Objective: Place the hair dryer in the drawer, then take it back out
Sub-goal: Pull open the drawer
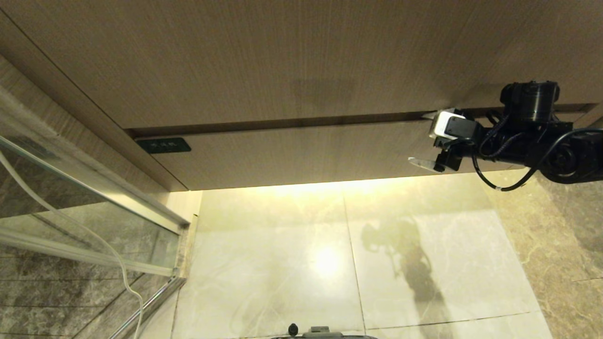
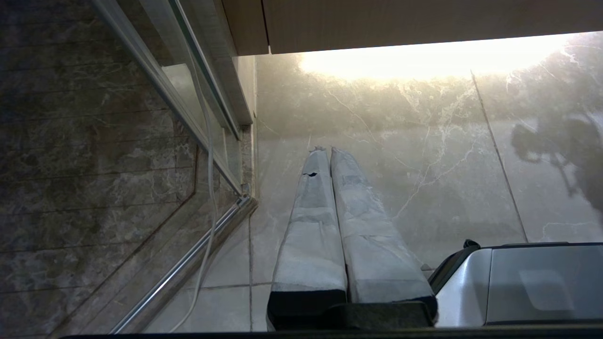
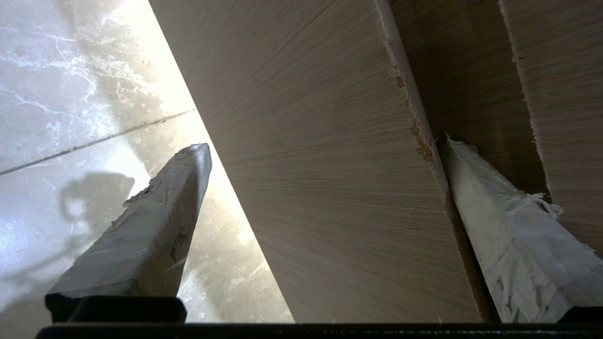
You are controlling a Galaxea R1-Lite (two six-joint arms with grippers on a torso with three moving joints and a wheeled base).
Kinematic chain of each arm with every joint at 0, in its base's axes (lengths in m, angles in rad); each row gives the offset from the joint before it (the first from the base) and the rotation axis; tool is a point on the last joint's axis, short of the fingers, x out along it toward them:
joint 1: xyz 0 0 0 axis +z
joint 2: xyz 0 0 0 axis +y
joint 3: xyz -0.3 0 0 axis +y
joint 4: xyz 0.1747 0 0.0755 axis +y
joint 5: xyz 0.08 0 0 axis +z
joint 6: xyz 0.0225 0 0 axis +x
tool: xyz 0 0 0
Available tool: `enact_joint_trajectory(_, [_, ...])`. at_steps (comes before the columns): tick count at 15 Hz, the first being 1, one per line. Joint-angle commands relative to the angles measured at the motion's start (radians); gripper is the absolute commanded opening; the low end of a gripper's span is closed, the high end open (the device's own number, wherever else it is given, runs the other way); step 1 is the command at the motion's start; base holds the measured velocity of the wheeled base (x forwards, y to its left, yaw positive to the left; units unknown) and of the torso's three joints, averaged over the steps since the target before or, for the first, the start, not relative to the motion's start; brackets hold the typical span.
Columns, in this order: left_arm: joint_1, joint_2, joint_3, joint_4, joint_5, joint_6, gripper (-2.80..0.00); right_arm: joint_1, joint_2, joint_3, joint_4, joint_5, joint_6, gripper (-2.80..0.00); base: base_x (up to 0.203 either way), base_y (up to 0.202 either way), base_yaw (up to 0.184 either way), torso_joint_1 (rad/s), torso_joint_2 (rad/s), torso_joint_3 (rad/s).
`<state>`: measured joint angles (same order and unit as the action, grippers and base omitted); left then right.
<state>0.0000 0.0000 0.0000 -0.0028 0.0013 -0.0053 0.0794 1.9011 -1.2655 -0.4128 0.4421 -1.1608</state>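
The right end effector [image 1: 426, 140] is wide open at the closed drawer [image 1: 301, 157] front, one finger in the gap above it. The left end effector [image 2: 327, 150] is closed, hanging over the floor [image 1: 292, 263].

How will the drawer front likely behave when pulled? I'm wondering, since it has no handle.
Probably stiff: the drawer is a flat wood-grain panel. Grip looks awkward; the open right gripper straddles its top edge, one finger in the gap above. That edge appears chipped, so possibly fragile there.
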Motion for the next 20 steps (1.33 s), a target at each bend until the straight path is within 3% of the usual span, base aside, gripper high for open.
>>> enact_joint_trajectory(1, [0.000,0.000,0.000,0.000,-0.001,-0.001,-2.80,0.000,0.022,-0.003,-0.003,0.001,-0.007,0.00,0.000,0.000,0.000,0.000,0.00,0.000])
enact_joint_trajectory(8, [0.000,0.001,0.000,0.000,0.000,-0.001,-2.80,-0.020,0.004,-0.009,0.238,-0.003,-0.046,0.00,0.000,0.000,0.000,0.000,0.00,0.000])
enact_joint_trajectory(20, [0.000,0.002,0.000,0.000,0.000,-0.001,-2.80,-0.020,-0.051,0.054,0.278,0.000,-0.042,0.00,0.000,0.000,0.000,0.000,0.00,0.000])
